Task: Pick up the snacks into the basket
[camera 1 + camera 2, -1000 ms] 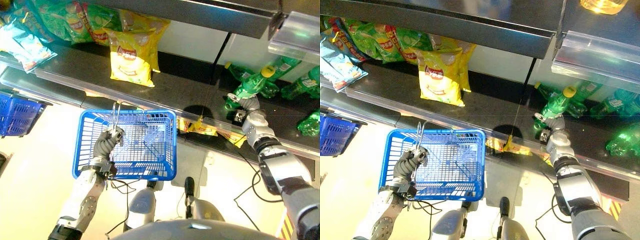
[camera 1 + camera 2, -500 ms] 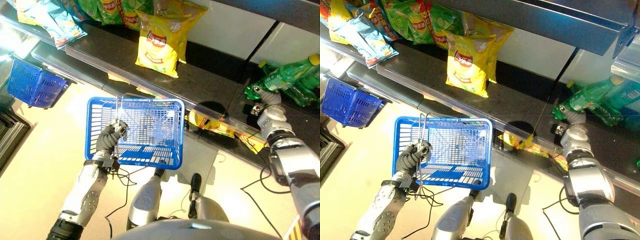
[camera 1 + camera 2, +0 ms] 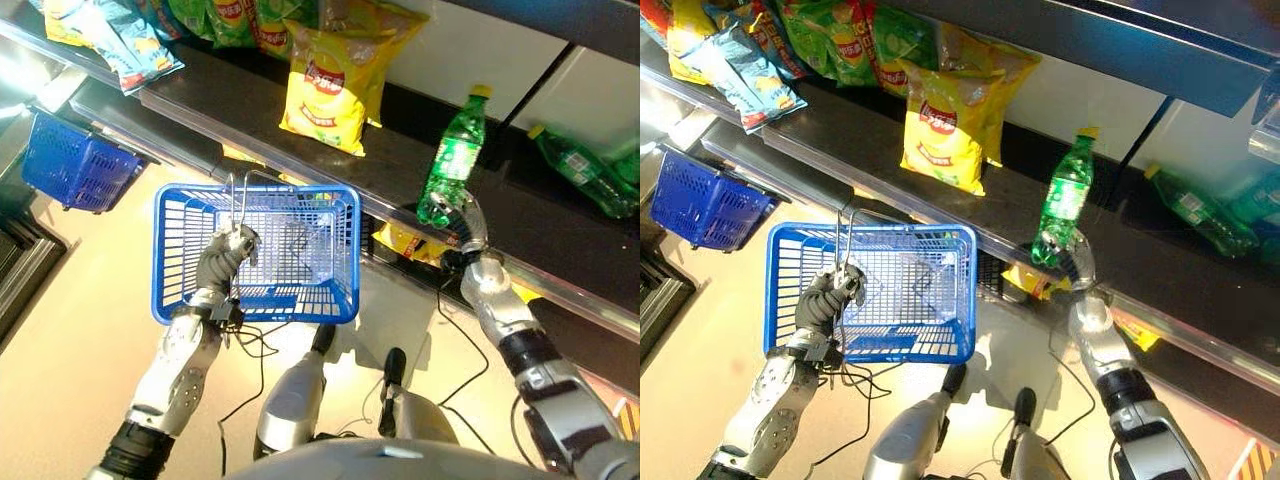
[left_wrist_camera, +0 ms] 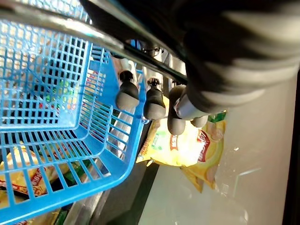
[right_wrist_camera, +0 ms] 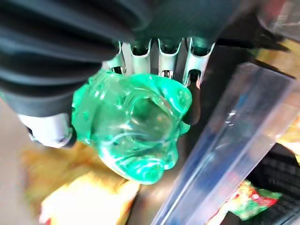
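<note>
a dark store shelf (image 3: 300, 150) runs above a pale floor (image 3: 70, 340). the left hand (image 3: 222, 262) curls its fingers round the wire handle of the blue basket (image 3: 330, 300), which looks empty. the right hand (image 3: 466, 228) grips the base of a green bottle (image 3: 452, 160), lifted above the shelf edge. yellow chip bags (image 3: 325, 90) lean on the shelf; a second blue basket (image 3: 75, 170) hangs to the left.

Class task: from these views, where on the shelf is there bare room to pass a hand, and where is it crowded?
Free: the dark shelf between the yellow chip bag and the green bottle held by the right hand. The blue basket, held by the left hand, looks empty. Crowded: the snack bags at the shelf's left end.
</note>
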